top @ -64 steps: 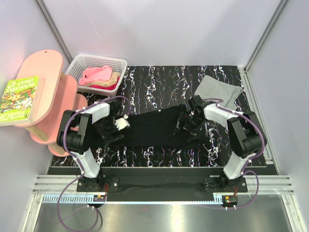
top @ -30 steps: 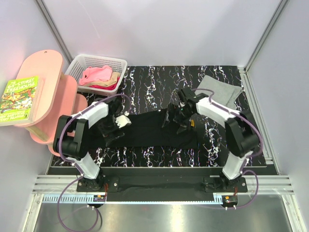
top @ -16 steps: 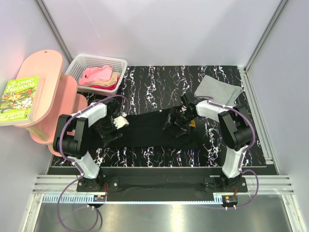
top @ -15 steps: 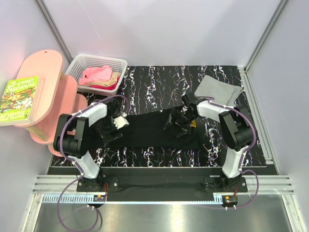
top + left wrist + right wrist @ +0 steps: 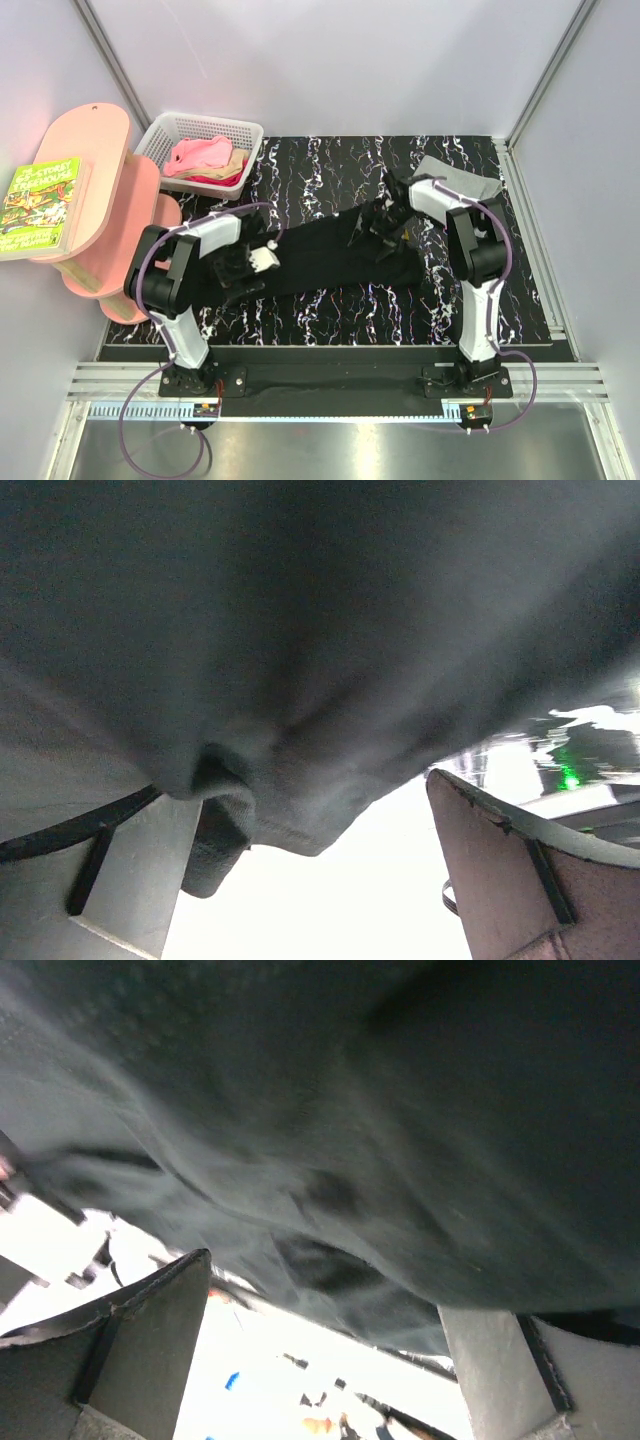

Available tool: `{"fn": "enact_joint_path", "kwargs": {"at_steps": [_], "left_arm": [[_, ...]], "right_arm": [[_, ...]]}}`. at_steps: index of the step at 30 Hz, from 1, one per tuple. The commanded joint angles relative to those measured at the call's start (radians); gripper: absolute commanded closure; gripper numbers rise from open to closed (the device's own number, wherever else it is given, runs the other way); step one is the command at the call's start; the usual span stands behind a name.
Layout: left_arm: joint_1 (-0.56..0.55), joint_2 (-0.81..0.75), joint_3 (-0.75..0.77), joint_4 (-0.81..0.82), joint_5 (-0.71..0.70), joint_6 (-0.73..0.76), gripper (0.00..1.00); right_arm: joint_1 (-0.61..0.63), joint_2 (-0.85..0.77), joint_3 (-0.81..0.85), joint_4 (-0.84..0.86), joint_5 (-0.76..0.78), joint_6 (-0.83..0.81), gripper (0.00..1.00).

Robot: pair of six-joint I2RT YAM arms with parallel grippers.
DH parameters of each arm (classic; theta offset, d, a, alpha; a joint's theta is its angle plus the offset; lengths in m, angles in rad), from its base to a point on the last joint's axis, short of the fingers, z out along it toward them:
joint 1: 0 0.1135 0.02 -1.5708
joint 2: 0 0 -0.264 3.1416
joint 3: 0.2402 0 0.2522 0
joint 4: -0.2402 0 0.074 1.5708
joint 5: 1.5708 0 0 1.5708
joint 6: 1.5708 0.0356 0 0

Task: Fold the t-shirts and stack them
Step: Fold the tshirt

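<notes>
Currently: black t-shirt (image 5: 330,255) unfolded at centre; left fingers (image 5: 120,880) and right fingers (image 5: 130,1360) seen apart, cloth draped over them. Grey t-shirt (image 5: 480,182) at 2 o'clock; other t-shirts (image 5: 200,155) left in basket (image 5: 170,125), 10 o'clock. Nothing stacked.

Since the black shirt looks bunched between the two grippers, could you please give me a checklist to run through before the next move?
1. Left gripper holding the black t-shirt: cannot tell; its fingers show apart, and cloth hides their tips.
2. Right gripper holding it: cannot tell, for the same reason.
3. Shirt lying flat: not ok; it is skewed and bunched.
4. Grey t-shirt free of the right arm: not ok; the arm crosses over it.
5. Other t-shirts out of the way: ok; inside the basket.
</notes>
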Motion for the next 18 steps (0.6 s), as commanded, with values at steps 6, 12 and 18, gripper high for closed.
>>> {"fn": "enact_joint_path", "kwargs": {"at_steps": [6, 12, 18], "left_arm": [[-0.212, 0.007, 0.031, -0.106, 0.175, -0.083, 0.01], [-0.288, 0.012, -0.005, -0.12, 0.243, -0.1, 0.01], [-0.357, 0.001, -0.012, -0.134, 0.351, -0.108, 0.01]], "right_arm": [[-0.091, 0.319, 0.511, -0.217, 0.249, -0.196, 0.0], [-0.089, 0.494, 0.837, -0.4, 0.336, -0.242, 0.0], [-0.089, 0.643, 1.189, -0.587, 0.503, -0.281, 0.0]]}}
